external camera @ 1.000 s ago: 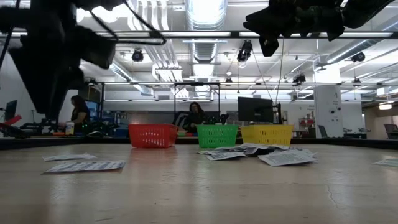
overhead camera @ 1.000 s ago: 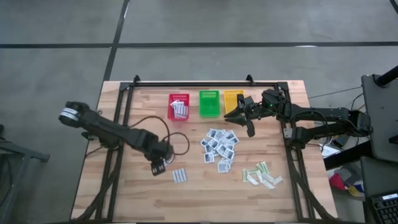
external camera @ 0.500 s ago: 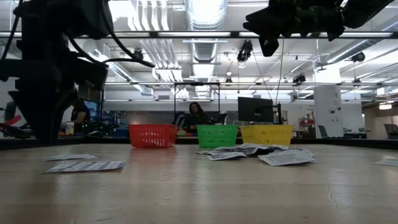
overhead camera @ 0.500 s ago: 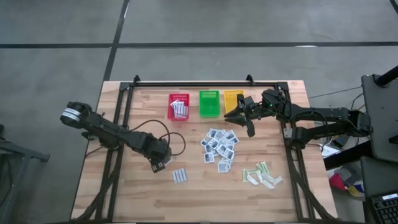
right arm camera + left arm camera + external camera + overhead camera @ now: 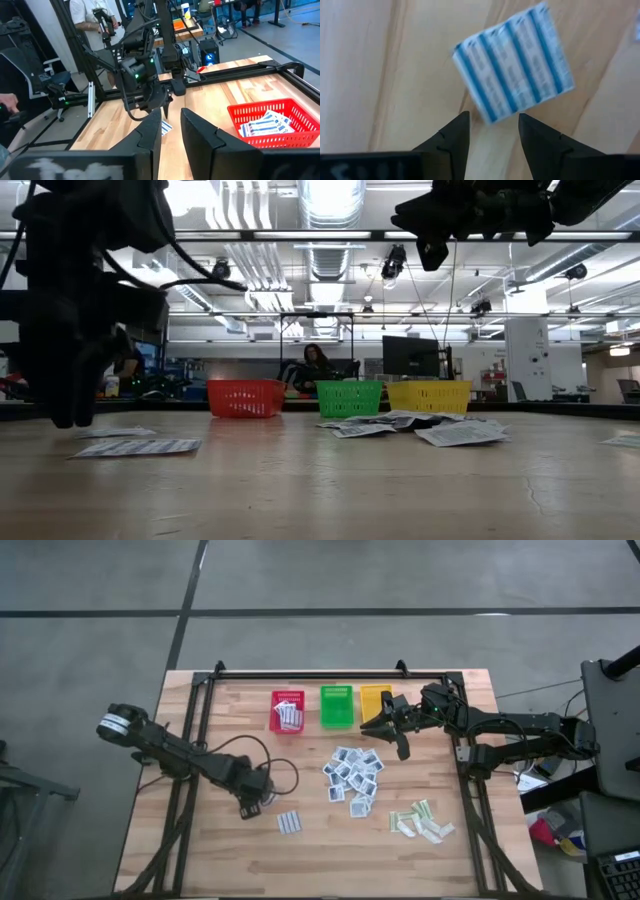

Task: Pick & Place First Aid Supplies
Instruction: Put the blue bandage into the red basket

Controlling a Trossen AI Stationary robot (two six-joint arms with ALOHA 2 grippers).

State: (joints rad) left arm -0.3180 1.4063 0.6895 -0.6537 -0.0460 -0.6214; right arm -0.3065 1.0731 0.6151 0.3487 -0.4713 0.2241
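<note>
left tool low over the striped packets

striped packets (image 5: 289,823), a small row of oblong white ones with blue bands, lie flat on the desk (image 5: 200,860) toward its near edge, and the left tool (image 5: 251,808) sits just beside them, down close to the wood. through the left wrist view its two dark fingers (image 5: 451,140) stand apart with bare wood between them, and the striped row (image 5: 514,63) lies just ahead of the tips, untouched and turned at an angle. from desk level the left arm is a dark mass at the left, hanging down to the surface near two flat packets (image 5: 137,446).

over on the other side, the right tool (image 5: 390,736) hovers up off the desk, next to the yellow basket (image 5: 375,700) and above the far edge of the heap of small square white-blue packets (image 5: 352,778). its fingers (image 5: 150,135) show a narrow gap and carry nothing.

the red basket (image 5: 287,711) already has several striped packets in it. the green basket (image 5: 336,706) stands between red and yellow. pale green-beige strips (image 5: 421,821) lie in a loose cluster nearer the right front of the desk, well clear of both tools.

people are visible in the room beyond the desk.
</note>
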